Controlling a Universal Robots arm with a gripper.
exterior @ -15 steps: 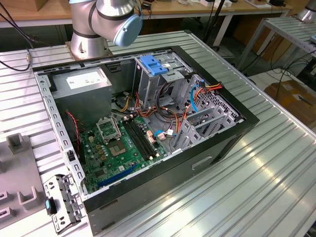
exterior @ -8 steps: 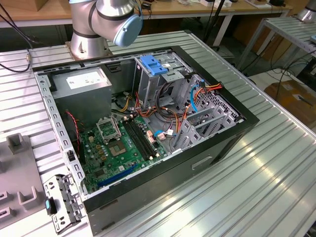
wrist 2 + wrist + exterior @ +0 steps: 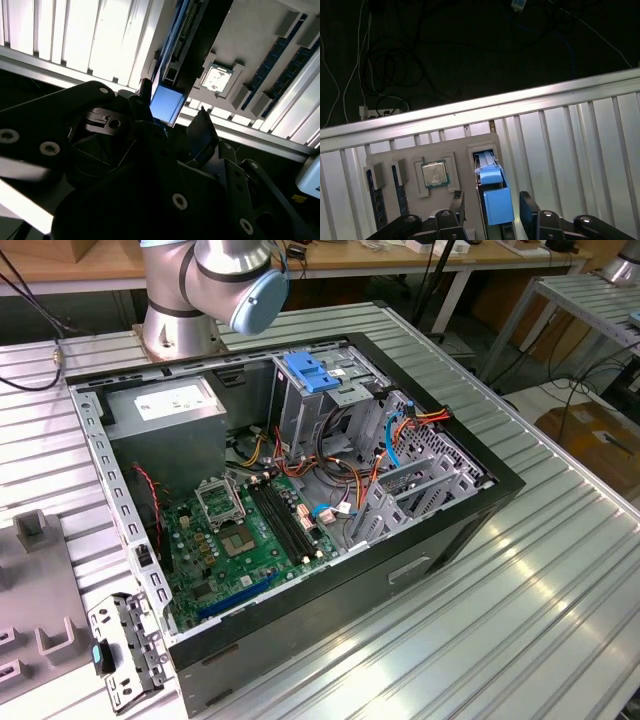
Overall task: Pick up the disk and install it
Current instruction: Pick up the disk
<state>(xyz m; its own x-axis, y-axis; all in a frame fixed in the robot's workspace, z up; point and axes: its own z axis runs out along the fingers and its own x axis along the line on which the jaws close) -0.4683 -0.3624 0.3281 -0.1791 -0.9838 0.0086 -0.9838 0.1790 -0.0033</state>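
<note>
- First wrist view: the disk [image 3: 497,206] stands on edge in a slot of the grey parts tray [image 3: 395,156]. Its blue carrier rail faces the camera, and most of the body stands up out of the slot.
- Tool: the gripper [image 3: 492,199] hangs directly over the disk, set about half open. One finger [image 3: 527,205] stands on each side of the rail, with a gap showing on both sides and no contact that I can make out.
- Second wrist view agrees: the blue end of the disk [image 3: 165,102] lies between the spread fingers of the gripper [image 3: 173,103].
- Same tray: a CPU [image 3: 435,173] sits in a pocket just beside the disk slot, with memory modules [image 3: 375,200] beyond it.
- The tray lies on the ribbed aluminium table [image 3: 570,150], near the table's edge.
- Exterior view: the open computer case [image 3: 480,500] sits mid-table with the motherboard [image 3: 240,540] on its floor. The drive cage [image 3: 300,420] with its blue latch [image 3: 305,373] is at the far side, and the arm base [image 3: 170,320] is farther still.
- Step, as judged: pick-up, at the pre-grasp stage. The disk is not lifted and the install has not begun.
- Next move, as judged: it calls for closing squarely on the two broad faces, centred on the rail. The pull should then run straight along the slot, since a skewed grip would likely bind the disk against the slot walls.
</note>
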